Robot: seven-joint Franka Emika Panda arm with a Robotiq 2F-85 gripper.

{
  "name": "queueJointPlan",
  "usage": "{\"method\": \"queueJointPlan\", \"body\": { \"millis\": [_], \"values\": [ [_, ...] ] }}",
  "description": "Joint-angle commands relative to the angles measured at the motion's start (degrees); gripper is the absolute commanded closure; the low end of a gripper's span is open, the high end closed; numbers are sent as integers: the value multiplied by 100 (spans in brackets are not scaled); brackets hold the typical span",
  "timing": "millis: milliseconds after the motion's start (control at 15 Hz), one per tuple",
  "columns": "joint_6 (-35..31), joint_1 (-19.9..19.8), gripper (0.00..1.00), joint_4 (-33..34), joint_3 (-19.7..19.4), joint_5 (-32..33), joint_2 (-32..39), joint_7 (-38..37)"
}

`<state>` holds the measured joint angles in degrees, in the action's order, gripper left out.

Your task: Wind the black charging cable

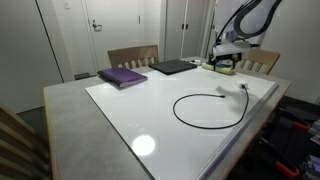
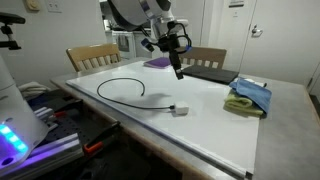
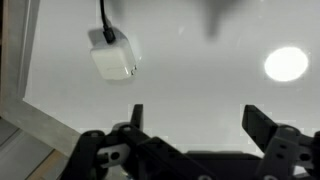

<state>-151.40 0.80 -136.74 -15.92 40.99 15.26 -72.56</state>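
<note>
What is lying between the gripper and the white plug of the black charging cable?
Nothing: in the wrist view only bare white tabletop separates the gripper, fingers open, from the white plug of the black charging cable.

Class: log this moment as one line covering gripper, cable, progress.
gripper: open, empty, above table | black charging cable: one loose loop on table | white plug block: at cable end, apart from gripper | winding: not started

Overhead light glares off the white tabletop [image 1: 120, 105]; the wrist view is dim and soft
</note>
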Motion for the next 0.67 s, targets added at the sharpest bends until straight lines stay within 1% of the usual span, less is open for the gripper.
{"method": "queueJointPlan", "body": {
  "millis": [0,67,133,200,267,333,467,533,600],
  "values": [
    [48,-81,0,-20,72,-22,9,176],
    [0,-233,0,-76,159,-307,-14,569],
    [-21,-306,0,-94,171,-469,-17,792],
    [-58,-446,0,-115,220,-820,-36,1250],
    [-55,-670,0,-139,360,-1227,-58,1755],
    [-24,-966,0,-180,595,-1610,-64,2165],
    [185,-1330,0,-89,789,-2434,-40,3067],
    [299,-1454,0,-31,811,-2845,-34,3529],
    [397,-1320,0,18,603,-3287,-12,3969]
  ]
}}
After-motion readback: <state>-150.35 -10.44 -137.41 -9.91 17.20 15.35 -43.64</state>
